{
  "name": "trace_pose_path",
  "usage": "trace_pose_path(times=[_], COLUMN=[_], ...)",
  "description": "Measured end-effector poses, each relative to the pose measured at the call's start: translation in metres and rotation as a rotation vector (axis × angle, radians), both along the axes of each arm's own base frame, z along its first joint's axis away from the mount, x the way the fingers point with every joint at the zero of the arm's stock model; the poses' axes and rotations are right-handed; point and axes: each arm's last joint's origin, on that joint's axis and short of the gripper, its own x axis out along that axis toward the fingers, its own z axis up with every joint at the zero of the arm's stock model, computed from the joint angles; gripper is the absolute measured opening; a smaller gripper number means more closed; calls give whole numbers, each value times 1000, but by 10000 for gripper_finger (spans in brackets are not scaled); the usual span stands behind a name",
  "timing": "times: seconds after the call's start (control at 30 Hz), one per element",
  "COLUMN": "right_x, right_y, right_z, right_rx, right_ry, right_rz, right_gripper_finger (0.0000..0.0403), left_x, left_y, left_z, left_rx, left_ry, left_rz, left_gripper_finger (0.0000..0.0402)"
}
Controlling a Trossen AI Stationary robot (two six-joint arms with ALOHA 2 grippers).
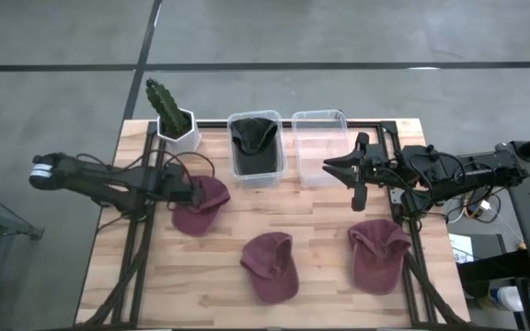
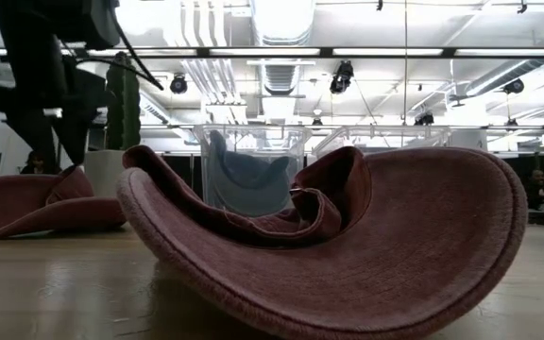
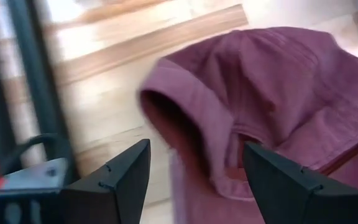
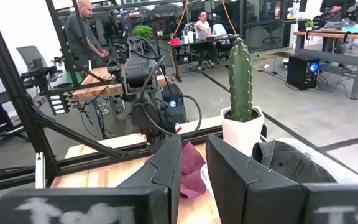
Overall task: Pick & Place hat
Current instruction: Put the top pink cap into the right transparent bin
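On my left wrist view the fingers (image 3: 126,174) stand spread apart, with nothing between them, and the maroon hat (image 3: 272,106) lies just past their tips on the tabletop (image 3: 104,68). From above, I see the left gripper (image 1: 194,194) at the left edge of that hat, near the white pot holding the cactus (image 1: 165,103).

My right gripper (image 1: 357,171) hangs above the tabletop beside the empty clear bin (image 1: 319,147); its fingers (image 4: 166,165) are parted by a narrow gap and hold nothing. The neighbouring bin (image 1: 256,147) already contains a dark hat (image 1: 255,136).

Two more maroon hats lie on the wood: the middle hat (image 1: 271,266) near the front edge, and the right-hand hat (image 1: 378,254) below my right arm. The low view is filled by the middle one, lying brim-up. Through the right wrist camera I can see people (image 4: 82,34) at desks in the room beyond.
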Motion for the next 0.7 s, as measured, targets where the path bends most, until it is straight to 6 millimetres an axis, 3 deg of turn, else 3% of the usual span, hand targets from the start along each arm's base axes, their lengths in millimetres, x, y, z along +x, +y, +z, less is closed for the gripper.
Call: trace_pose_path(times=[0.3, 0.7], right_x=[0, 0], right_y=[0, 0], right_z=[0, 0], right_rx=[3, 9], right_ry=[0, -2], right_rz=[0, -1], right_gripper_finger=[68, 68], left_x=[-5, -3], left_y=[0, -1], left_z=[-35, -64], left_rx=[-12, -70], left_ry=[-18, -141], left_rz=[8, 19], left_gripper_finger=[245, 245])
